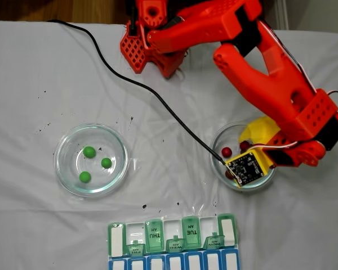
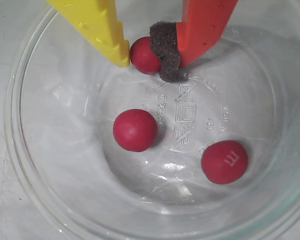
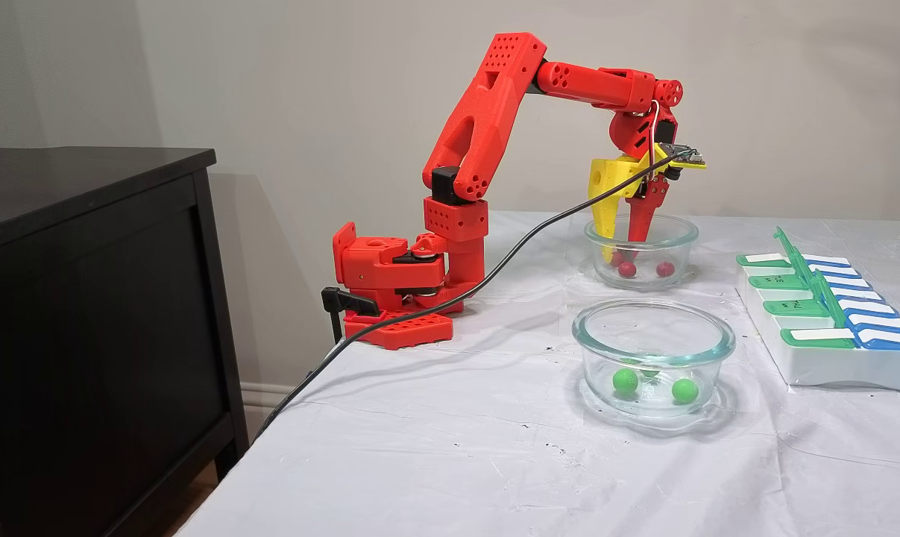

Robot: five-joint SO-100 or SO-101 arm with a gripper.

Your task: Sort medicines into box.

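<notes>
As the wrist view looked straight down into the glass dish of red pills (image 2: 35,165), two dark red pills lay loose on its floor nearest the camera, one (image 2: 135,130) left of the embossed mark in the glass and one stamped with an "m" (image 2: 224,161) right of that mark. Just beyond them the end effector (image 2: 146,56) stood inside this dish, its jaws closed on the third red pill (image 2: 142,55), the yellow finger (image 2: 102,30) touching one side and the dark foam pad (image 2: 166,50) on the red finger touching the other. In a fixed view from the side, the second glass dish (image 3: 653,350) stood nearer the camera than the red-pill dish, well apart from it, with green pills (image 3: 625,380) on its bottom. The pill organizer (image 3: 830,328) lay on the white-covered tabletop (image 3: 457,432) to the right of both dishes, several green lids raised. To the left of the red-pill dish rose the red arm (image 3: 487,127), and a black cable (image 3: 435,302) ran from it off the tabletop edge.
</notes>
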